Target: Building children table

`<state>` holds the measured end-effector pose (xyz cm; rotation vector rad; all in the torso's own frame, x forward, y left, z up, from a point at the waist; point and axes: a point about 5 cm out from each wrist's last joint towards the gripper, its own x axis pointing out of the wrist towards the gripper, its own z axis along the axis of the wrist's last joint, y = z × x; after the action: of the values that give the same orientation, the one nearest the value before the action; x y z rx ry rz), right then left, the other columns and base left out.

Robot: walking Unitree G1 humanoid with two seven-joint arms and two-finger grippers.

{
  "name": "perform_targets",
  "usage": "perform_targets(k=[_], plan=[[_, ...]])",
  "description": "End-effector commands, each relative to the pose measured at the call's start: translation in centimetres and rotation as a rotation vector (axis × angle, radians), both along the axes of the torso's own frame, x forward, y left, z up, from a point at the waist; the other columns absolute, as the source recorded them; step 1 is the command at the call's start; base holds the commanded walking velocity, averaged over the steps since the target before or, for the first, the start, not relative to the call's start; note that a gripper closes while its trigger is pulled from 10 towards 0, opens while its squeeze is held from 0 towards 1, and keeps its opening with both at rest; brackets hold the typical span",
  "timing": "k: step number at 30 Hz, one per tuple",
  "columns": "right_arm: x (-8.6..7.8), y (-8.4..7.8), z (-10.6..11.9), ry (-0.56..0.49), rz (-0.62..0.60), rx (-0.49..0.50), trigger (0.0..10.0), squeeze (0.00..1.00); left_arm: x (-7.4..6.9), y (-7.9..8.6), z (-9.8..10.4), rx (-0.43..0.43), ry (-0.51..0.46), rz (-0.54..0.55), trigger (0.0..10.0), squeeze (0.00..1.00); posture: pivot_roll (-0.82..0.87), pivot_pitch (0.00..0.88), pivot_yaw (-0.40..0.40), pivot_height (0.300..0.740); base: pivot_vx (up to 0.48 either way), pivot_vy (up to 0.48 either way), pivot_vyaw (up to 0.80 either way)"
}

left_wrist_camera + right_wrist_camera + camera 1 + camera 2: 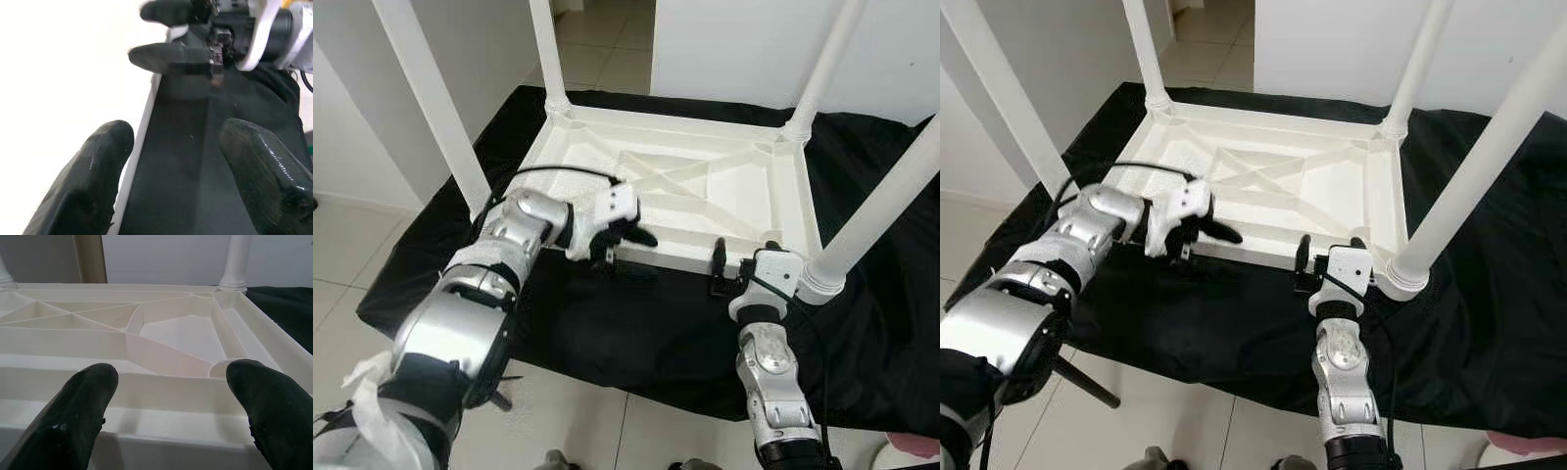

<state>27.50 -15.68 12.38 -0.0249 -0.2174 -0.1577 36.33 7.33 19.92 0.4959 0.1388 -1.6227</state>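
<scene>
Tabletop (705,186), white plastic, lies upside down on a black cloth (636,323), ribbed underside facing up, at the centre of your head view. Four white legs stand up from its corners: the far-left leg (548,54) at 11 o'clock, the far-right leg (822,64) at 1 o'clock, the near-left leg (435,108) at 9 o'clock and the near-right leg (881,211) at 3 o'clock, seated in a round collar at the corner.

Your left gripper (622,240) sits at the near long edge of the tabletop, toward 8 o'clock of the panel. Its fingers (98,166) are spread apart and grasp nothing; the wrist view looks along the near edge, white rim on one side, black cloth between the fingers, with the other gripper visible further along.

Your right gripper (744,257) is at the same near edge, toward 5 o'clock of the panel, just beside the near-right leg. Its fingers (83,406) are parted, pointing over the rim into the ribbed underside, and hold nothing.

Tiled floor (568,411) shows at 6 o'clock below the cloth.
</scene>
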Motion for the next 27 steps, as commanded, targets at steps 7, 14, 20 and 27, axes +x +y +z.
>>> perform_targets(k=[7, 14, 20, 27], plan=[[-0.4, -0.7, 0.0, -0.013, 0.018, -0.034, 10.0, 0.00, 2.0, 0.8, -1.1, -0.136, -0.117, 0.471, 10.0, 0.00, -0.12, 0.002, 0.026, 0.740, 0.000, 0.000, 0.00], [-0.4, -2.6, 0.5, -0.020, 0.062, -0.113, 10.0, 0.00, 1.4, 1.7, -5.2, -0.087, -0.076, 0.632, 10.0, 0.00, -0.12, 0.000, 0.019, 0.740, 0.000, 0.000, 0.00], [-0.3, -2.5, 1.0, -0.041, 0.064, -0.110, 10.0, 0.00, 1.4, 2.1, -5.8, -0.072, -0.071, 0.690, 10.0, 0.00, -0.12, 0.000, 0.023, 0.740, 0.000, 0.000, 0.00], [-0.5, -2.3, 1.4, -0.067, 0.069, -0.101, 10.0, 0.00, 2.1, 2.4, -3.5, -0.230, -0.066, 0.698, 10.0, 0.00, -0.13, 0.000, 0.038, 0.740, 0.000, 0.000, 0.00]])
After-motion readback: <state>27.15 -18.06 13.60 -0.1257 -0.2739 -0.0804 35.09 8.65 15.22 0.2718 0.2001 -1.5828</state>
